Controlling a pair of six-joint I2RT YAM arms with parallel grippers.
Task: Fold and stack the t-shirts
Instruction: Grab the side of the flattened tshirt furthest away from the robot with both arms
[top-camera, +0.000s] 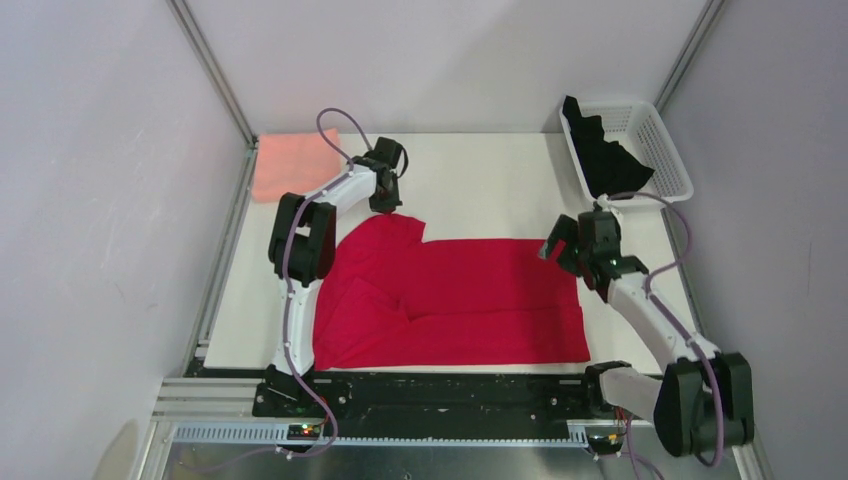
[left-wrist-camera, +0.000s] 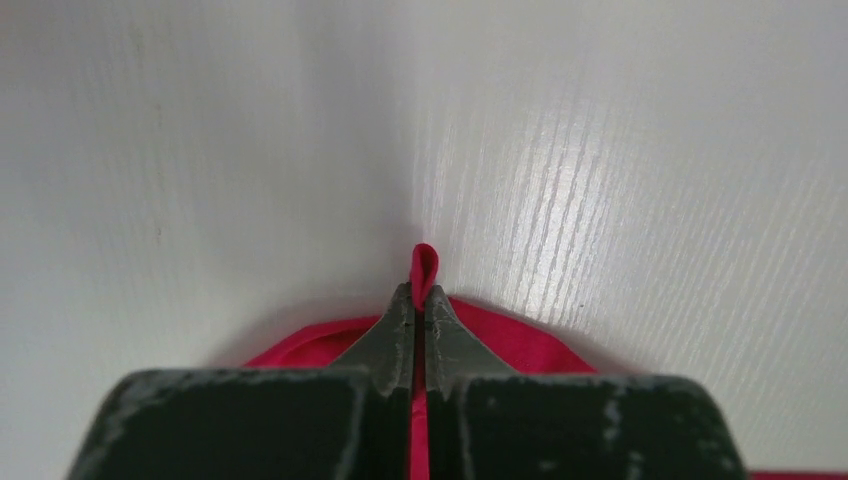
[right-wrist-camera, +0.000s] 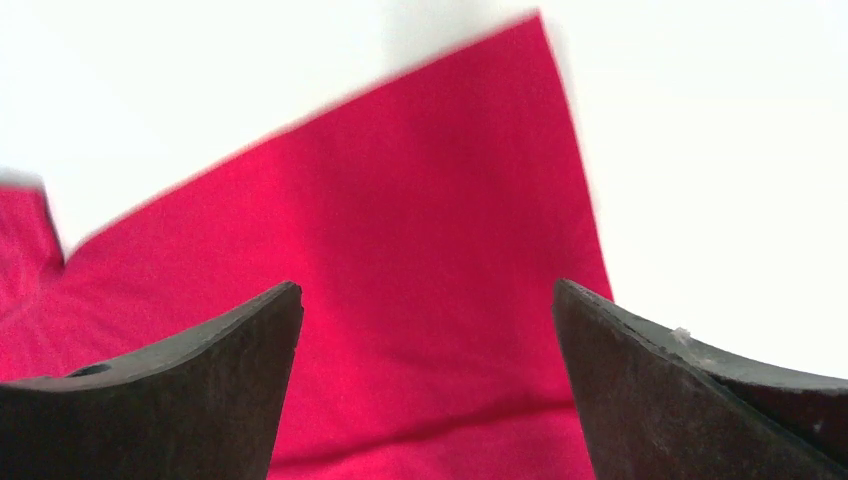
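The bright red t-shirt (top-camera: 460, 300) lies spread on the white table, partly folded on its left side. My left gripper (top-camera: 385, 205) is shut on the far edge of its upper-left sleeve; in the left wrist view a small loop of red t-shirt (left-wrist-camera: 424, 270) pokes out past the closed fingertips (left-wrist-camera: 398, 335). My right gripper (top-camera: 560, 245) hovers open over the shirt's far right corner, and its wrist view shows red cloth (right-wrist-camera: 400, 250) between the spread fingers (right-wrist-camera: 220, 370), untouched. A salmon-pink t-shirt (top-camera: 290, 165) lies folded at the far left. A black t-shirt (top-camera: 605, 155) hangs in the basket.
A white mesh basket (top-camera: 660, 140) stands at the far right corner. Metal frame rails (top-camera: 215, 270) run along the table's left side, and walls close off the back. Bare white tabletop (top-camera: 490, 180) lies beyond the red shirt.
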